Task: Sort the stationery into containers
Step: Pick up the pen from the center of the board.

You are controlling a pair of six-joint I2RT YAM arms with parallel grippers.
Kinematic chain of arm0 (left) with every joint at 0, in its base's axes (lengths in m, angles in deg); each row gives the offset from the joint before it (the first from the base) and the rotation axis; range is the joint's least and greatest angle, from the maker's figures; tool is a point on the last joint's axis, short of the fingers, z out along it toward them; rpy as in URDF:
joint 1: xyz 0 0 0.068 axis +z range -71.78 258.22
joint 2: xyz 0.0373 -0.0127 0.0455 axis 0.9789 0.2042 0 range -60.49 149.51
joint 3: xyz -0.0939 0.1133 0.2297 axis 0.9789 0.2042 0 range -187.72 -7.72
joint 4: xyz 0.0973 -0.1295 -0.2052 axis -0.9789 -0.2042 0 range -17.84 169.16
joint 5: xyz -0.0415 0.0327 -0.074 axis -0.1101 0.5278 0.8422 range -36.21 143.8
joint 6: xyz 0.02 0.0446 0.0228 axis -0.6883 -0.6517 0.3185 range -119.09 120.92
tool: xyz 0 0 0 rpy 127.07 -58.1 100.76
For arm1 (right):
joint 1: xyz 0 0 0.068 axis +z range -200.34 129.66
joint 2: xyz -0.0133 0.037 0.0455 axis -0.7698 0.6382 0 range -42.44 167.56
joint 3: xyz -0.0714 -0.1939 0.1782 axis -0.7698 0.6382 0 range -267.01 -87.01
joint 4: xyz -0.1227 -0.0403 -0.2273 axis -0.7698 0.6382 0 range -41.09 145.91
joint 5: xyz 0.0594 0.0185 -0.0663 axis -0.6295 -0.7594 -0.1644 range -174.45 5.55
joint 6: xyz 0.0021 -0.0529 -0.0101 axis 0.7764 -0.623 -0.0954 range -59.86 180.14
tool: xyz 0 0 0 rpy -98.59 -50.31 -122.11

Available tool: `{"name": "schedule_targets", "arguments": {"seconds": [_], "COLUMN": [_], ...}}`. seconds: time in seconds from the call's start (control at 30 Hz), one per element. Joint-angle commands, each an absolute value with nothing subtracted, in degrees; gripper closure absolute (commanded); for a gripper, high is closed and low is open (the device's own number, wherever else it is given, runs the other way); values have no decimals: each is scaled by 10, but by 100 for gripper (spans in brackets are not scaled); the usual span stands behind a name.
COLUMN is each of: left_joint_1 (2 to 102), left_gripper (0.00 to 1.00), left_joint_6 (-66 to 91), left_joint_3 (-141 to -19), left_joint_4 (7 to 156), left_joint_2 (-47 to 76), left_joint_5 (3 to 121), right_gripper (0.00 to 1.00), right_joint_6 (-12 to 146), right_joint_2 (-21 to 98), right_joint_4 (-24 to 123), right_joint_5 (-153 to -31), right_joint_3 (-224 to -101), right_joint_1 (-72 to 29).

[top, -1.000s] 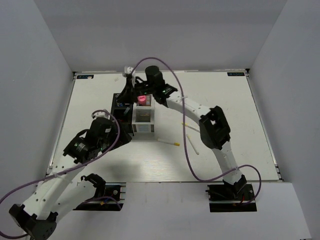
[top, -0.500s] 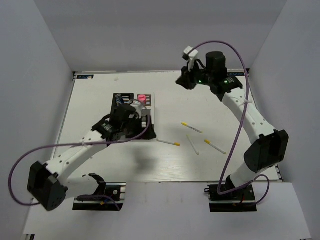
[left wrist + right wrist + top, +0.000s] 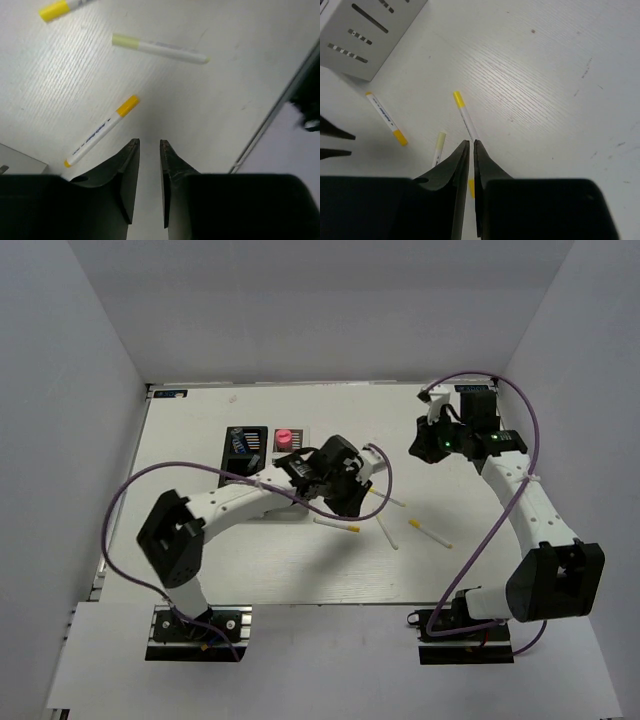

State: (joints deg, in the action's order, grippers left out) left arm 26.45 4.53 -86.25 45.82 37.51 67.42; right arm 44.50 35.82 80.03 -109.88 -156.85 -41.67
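Note:
Several thin white yellow-tipped sticks (image 3: pixel 338 525) lie loose to the right of the containers. The black box (image 3: pixel 245 445) and the white box (image 3: pixel 298 445) stand joined, and a pink marker (image 3: pixel 284 437) sticks up from the white one. My left gripper (image 3: pixel 350 495) hovers over the sticks. Its jaws (image 3: pixel 149 142) keep only a narrow gap with nothing in it, and one stick (image 3: pixel 97 134) lies just left of its fingers. My right gripper (image 3: pixel 425 440) hangs further right, shut (image 3: pixel 471 142) and empty. A stick (image 3: pixel 465 115) lies on the table below it.
The left arm's forearm lies across the front of the white box (image 3: pixel 370 30). Grey walls enclose the table on three sides. Something blue and white (image 3: pixel 238 438) stands in the black box.
My left arm has swung right from the boxes to above the sticks, and its jaws have closed from wide to a narrow gap. The right arm has pulled away from the boxes towards the right.

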Motion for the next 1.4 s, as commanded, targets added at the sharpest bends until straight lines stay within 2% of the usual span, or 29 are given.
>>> {"name": "schedule_targets", "arguments": {"seconds": [0.0,0.07,0.1,0.2,0.4,0.57,0.6,0.73,1.07,1.27,1.3,1.37], "left_joint_1": [260,260,260,255,250,238,238,238,232,232,232,232], "left_gripper": [66,66,59,50,38,38,38,38,38,53,63,70], "left_joint_6": [-23,-29,-35,-42,-67,-80,-80,-92,-92,-97,-97,-97], "left_joint_3": [-874,-881,-881,-900,-917,-928,-928,-933,-939,-928,-928,-928], "left_joint_4": [411,411,411,416,401,395,395,395,395,395,395,395], "left_joint_2": [408,413,418,437,474,510,510,523,555,567,572,578], "left_joint_5": [619,606,606,600,600,592,585,570,549,563,563,557], "right_gripper": [85,85,85,85,84,82,77,69,69,68,68,68], "right_joint_6": [440,435,430,427,426,424,422,420,423,427,428,433], "right_joint_2": [336,332,331,326,338,335,334,331,317,307,305,304], "right_joint_4": [813,820,830,833,833,839,839,841,845,842,842,840], "right_joint_5": [-1098,-1105,-1112,-1121,-1147,-1163,-1165,-1171,-1196,-1200,-1202,-1205], "right_joint_3": [-1544,-1530,-1523,-1506,-1496,-1492,-1491,-1484,-1467,-1458,-1457,-1456], "right_joint_1": [-448,-460,-464,-481,-495,-513,-513,-515,-520,-524,-524,-524]}}
